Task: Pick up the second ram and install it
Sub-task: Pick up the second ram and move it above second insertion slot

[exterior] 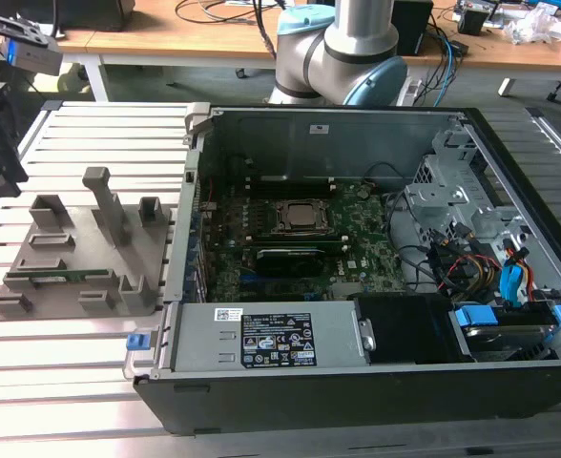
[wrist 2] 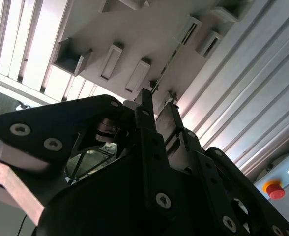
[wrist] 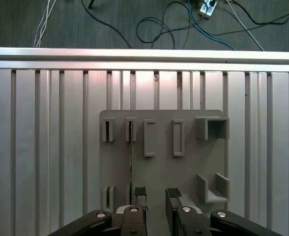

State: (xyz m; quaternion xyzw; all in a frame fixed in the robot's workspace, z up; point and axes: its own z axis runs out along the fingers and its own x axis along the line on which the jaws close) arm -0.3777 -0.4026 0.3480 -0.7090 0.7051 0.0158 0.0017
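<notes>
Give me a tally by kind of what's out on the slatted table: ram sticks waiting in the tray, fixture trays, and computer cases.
Ram stick, seated in the tray: 1
Grey fixture tray: 1
Open computer case: 1
Total: 3

The fixture tray (exterior: 71,243) lies on the slatted table (exterior: 71,367), just beside the open computer case (exterior: 290,339) at the exterior view's left. The second ram (exterior: 56,278) stands on edge in a tray slot. The motherboard (exterior: 357,239) lies flat inside the case.
</notes>
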